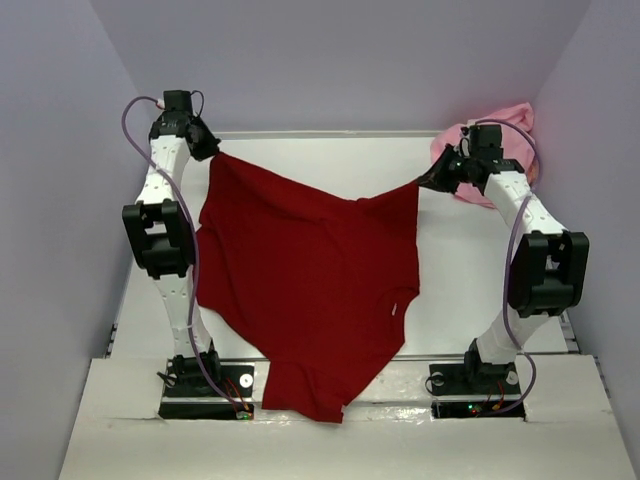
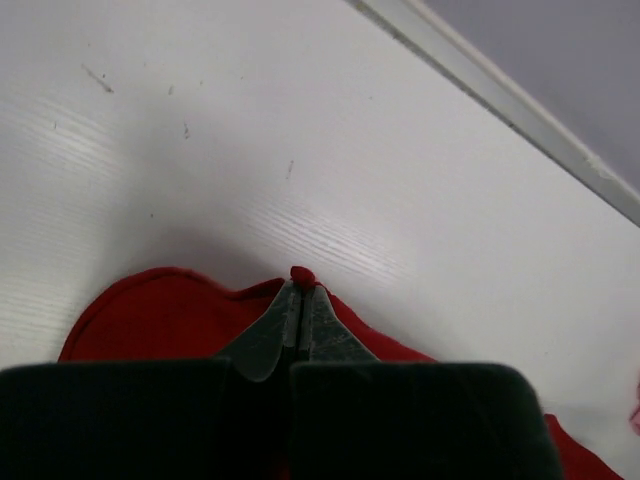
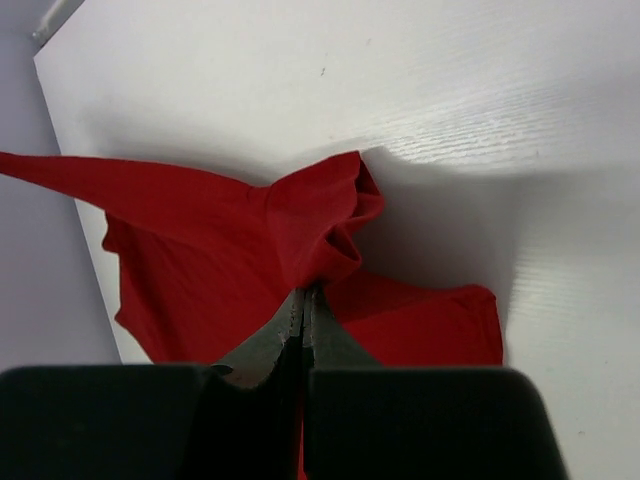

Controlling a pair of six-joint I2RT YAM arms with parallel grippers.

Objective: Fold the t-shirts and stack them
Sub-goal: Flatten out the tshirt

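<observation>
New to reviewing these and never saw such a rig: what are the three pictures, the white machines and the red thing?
The white machines are two robot arms bolted at the near edge of a table. One picture looks down from above and behind them; the other two come from a camera on each wrist, showing that arm's own fingers. The left gripper and right gripper are each shut on an edge of the red shirt, which is stretched between them, the rest draping toward the bases. A pink shirt lies bunched at the far right, behind the right arm.
</observation>
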